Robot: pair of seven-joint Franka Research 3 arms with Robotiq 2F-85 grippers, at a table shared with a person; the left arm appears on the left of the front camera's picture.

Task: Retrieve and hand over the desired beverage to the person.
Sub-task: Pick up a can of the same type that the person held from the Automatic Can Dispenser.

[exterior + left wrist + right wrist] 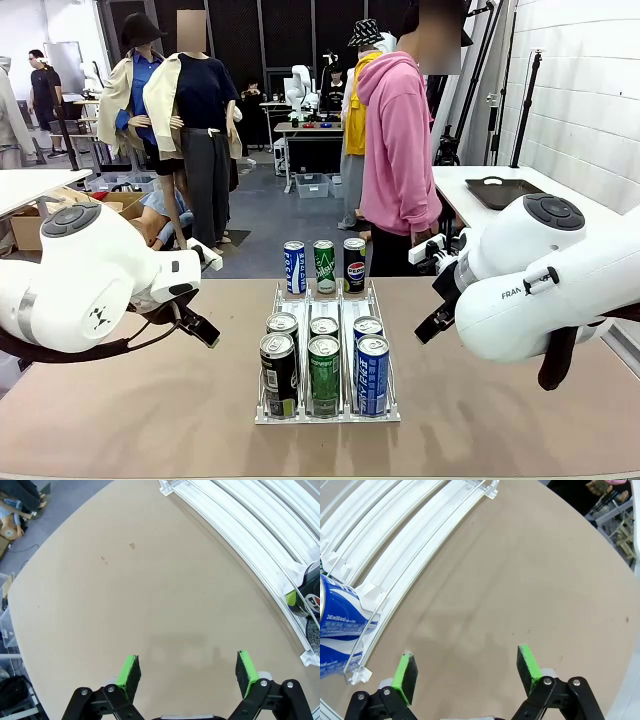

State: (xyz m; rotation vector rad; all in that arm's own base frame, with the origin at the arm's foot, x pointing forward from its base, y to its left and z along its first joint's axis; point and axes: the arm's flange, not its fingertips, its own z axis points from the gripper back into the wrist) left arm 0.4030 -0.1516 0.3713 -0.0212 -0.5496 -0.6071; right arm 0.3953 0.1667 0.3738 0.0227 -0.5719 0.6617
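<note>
A white rack (392, 412) stands mid-table with three lanes of beverage cans. At its far end are a blue can (294, 268), a green can (324, 266) and a dark Pepsi can (354, 264). At its near end are a black can (278, 375), a green can (323, 375) and a blue can (372, 375), with more behind them. The person (400, 150) in a pink hoodie stands at the far side. My left gripper (187, 662) hovers open over bare table left of the rack (260, 525). My right gripper (467, 662) hovers open right of the rack (395, 535), near a blue can (340, 615).
The tan table (120, 420) has free room on both sides of the rack. A white side table with a black tray (503, 192) stands at the back right. Both bulky arms flank the rack, the left arm (80, 280) and the right arm (540, 290).
</note>
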